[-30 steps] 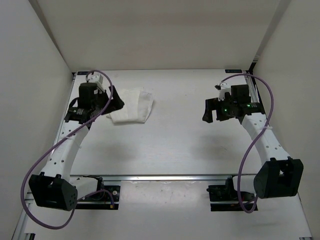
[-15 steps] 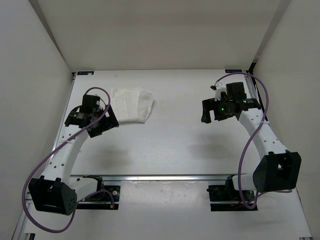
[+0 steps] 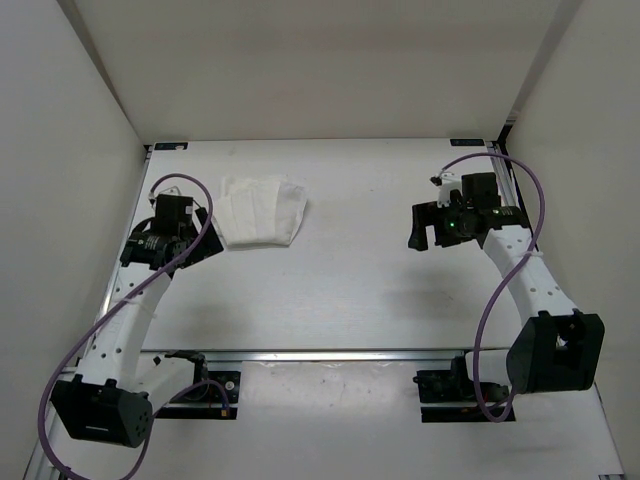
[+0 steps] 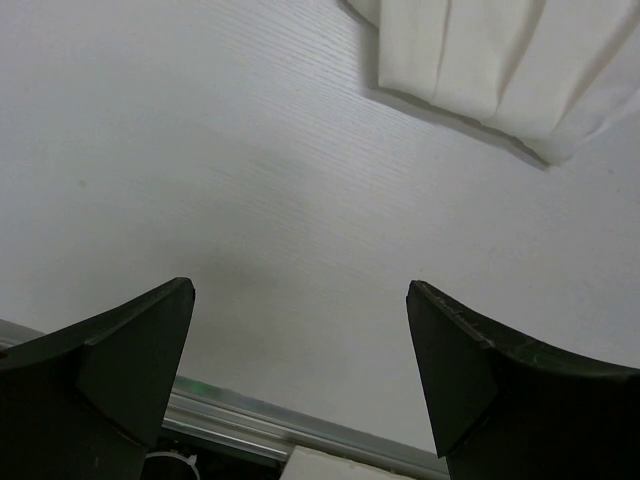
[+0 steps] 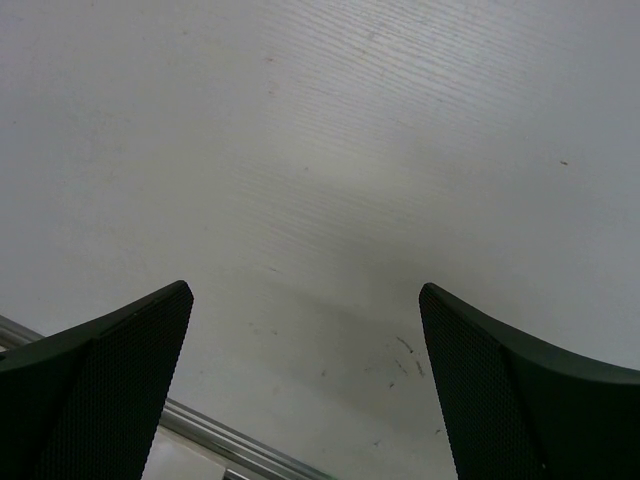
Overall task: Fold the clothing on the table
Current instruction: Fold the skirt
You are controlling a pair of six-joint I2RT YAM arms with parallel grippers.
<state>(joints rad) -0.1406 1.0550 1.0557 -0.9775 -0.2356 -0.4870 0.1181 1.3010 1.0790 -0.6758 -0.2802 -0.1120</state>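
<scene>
- Jaws on both arms stand released, wide apart, and grasp nothing.
- Top view: the clothing lies as a folded white bundle toward the back left of the bench. The left arm has its jaws just beside the bundle's left edge, apart from it. The right arm holds its jaws over the right side of the bench, well apart from the clothing.
- Left wrist view: the two dark jaws frame bare bench surface. The clothing shows at the upper right, ahead of the jaws and not between them, with its layered edges stacked flat on the bench. A metal rail runs along the bottom of this view.
- Right wrist view: the jaws hang spread over the bench, which shows a few small dark scuffs. The metal rail crosses the lower left corner.
</scene>
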